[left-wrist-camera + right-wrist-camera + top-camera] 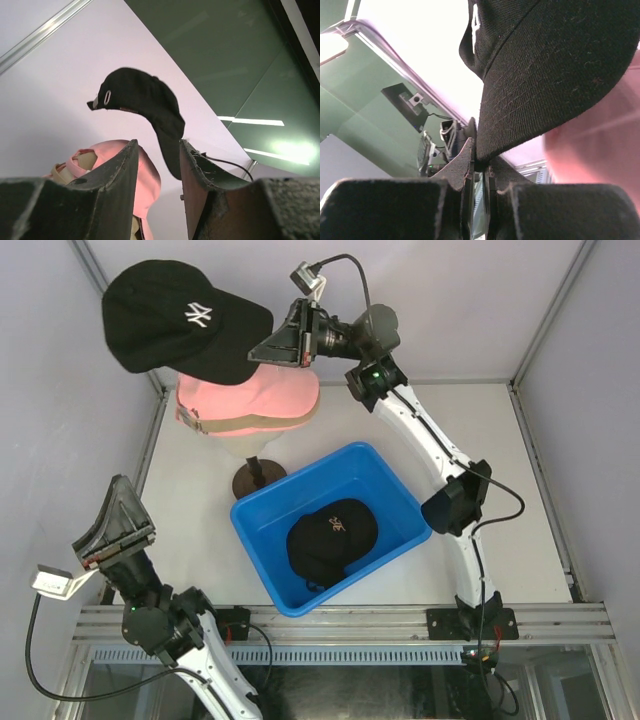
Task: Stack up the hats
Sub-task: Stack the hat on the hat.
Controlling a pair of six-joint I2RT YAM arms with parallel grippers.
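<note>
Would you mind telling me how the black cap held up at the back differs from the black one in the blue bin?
The NY cap hangs in the air, pinched by its brim in the right gripper above the pink cap; the bin cap lies loose in the blue bin. The NY cap bears a white logo; the bin cap shows only a small orange mark. Both are black brimmed caps.
</note>
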